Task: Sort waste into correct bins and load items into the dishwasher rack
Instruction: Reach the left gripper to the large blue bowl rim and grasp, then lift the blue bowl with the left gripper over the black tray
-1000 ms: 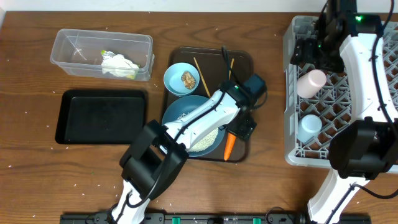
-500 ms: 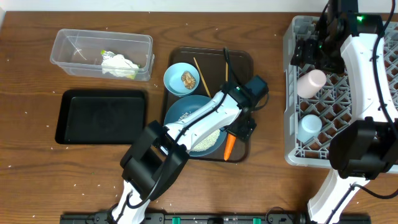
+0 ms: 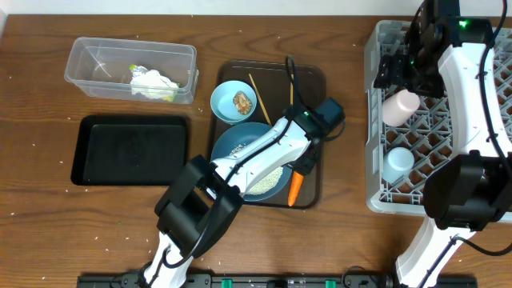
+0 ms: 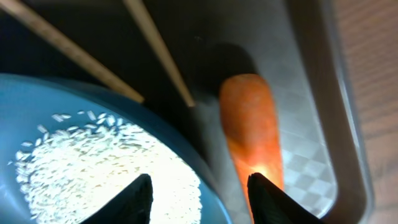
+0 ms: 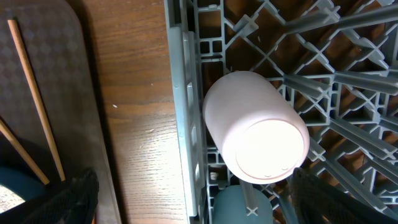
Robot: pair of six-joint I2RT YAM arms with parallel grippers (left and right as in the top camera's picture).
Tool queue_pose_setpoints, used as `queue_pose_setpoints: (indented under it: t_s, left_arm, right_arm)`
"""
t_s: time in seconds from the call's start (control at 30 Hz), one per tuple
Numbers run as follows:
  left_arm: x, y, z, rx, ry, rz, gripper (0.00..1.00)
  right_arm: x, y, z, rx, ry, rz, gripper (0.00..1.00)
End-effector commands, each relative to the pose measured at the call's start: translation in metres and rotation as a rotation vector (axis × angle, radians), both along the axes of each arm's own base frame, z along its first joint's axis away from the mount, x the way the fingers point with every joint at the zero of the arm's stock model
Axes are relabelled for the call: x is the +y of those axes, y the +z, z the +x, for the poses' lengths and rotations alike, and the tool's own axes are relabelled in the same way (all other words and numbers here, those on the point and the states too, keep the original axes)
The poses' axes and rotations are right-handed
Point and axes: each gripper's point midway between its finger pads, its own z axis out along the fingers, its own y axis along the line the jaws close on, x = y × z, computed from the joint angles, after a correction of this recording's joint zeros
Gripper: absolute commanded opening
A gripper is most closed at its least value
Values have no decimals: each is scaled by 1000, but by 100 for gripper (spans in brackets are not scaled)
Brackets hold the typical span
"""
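The orange carrot [image 3: 294, 187] [image 4: 249, 124] lies on the brown serving tray [image 3: 310, 76], right of the large blue bowl [image 3: 232, 144] that holds white rice [image 3: 264, 180] [image 4: 93, 162]. My left gripper [image 3: 306, 164] [image 4: 202, 199] is low over the carrot's thick end. Its jaws stand apart: one finger is over the rice, the other is against the carrot, and the bowl's rim runs between them. My right gripper [image 3: 396, 68] [image 5: 199, 202] hangs open over the grey rack's left edge [image 3: 373, 120], above the pinkish-white cup [image 3: 401, 106] [image 5: 255, 124] and the light blue cup [image 3: 398, 164].
A small light blue bowl [image 3: 224, 100] with a brown lump [image 3: 242, 101] and two chopsticks [image 3: 259, 98] share the serving tray. The clear tub [image 3: 88, 64] with tissue [image 3: 152, 82] stands far left, above the black tray [image 3: 128, 148].
My left gripper's jaws have drawn closer together over the carrot's end. The right arm has not moved.
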Motion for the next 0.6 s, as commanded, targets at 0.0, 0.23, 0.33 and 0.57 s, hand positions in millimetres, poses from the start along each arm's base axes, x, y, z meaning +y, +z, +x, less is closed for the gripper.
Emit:
queue_pose_setpoints:
  t_s: [0.0, 0.23, 0.33, 0.57]
  left_arm:
    - [9, -10, 3, -17, 33, 54, 48]
    - [15, -23, 3, -13, 51, 61, 37]
    - [21, -28, 5, -2, 86, 69, 33]
    - [31, -42, 8, 84, 165, 36, 31]
  right_arm:
    - [3, 9, 1, -24, 21, 3, 91]
    - [3, 9, 1, -24, 22, 2, 91]
    - [3, 9, 1, -25, 30, 0, 91]
    - [3, 9, 1, -25, 39, -2, 91]
